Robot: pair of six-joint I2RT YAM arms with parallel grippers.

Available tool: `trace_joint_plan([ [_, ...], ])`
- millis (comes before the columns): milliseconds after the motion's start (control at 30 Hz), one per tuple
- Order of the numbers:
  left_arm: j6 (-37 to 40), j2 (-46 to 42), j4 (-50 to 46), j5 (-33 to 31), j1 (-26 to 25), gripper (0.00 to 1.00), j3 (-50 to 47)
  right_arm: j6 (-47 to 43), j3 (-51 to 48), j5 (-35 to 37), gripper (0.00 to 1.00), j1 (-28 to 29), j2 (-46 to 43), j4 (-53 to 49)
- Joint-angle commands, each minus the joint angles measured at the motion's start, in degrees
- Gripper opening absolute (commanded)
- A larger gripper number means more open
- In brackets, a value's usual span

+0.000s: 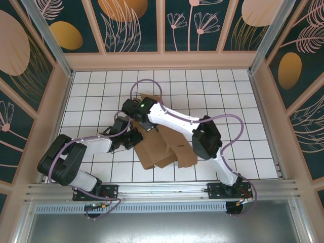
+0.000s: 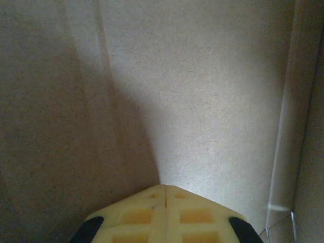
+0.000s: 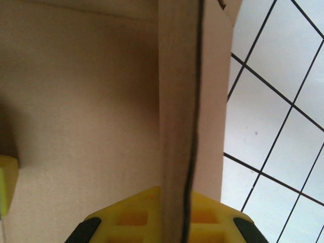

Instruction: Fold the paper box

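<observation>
The right gripper (image 3: 174, 202) pinches a flap edge of the paper box (image 1: 163, 150) between its fingers, apparently to swing that wall up, while the left gripper (image 2: 165, 188) (jaws pressed together, empty) noses against the panel just ahead, likely bracing it.

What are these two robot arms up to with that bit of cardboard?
They are folding a brown paper box that lies partly folded on the tiled table. The right gripper is pinching the edge of one flap between its yellow fingers. The left gripper is shut, with its tip close to a flat panel. The box is not yet formed.
</observation>
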Motion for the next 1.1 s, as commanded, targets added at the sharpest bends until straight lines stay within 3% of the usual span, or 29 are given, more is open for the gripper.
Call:
trace_joint_plan([
  [0, -1.26, -0.59, -0.47, -0.43, 0.17, 0.0, -1.08, 3.62, 2.46, 0.21, 0.05, 0.89, 2.81, -2.56],
  [133, -1.78, -0.45, -0.08, -0.48, 0.26, 0.0, -1.58, 3.91, 2.09, -2.87, 0.08, 1.25, 2.78, 0.39],
  [400, -0.7, -1.14, -1.51, -2.16, 0.69, 0.0, -1.86, 3.79, 4.71, -1.78, 0.1, 1.54, 2.89, -0.27],
  [667, 1.06, -0.51, -5.1, -5.3, 1.85, 0.0, -1.81, -3.98, -3.08, -2.73, 0.13, -5.11, -8.68, 2.29],
  [800, 1.24, -0.89, -5.47, -6.36, 1.93, 0.0, -1.85, -7.19, -6.54, 1.48, 0.13, -8.85, -11.95, 2.49],
  [1067, 2.5, -1.5, -7.36, -7.42, 1.93, 0.0, -0.53, -12.28, -9.04, 12.86, 0.14, -10.74, -11.51, 4.39],
])
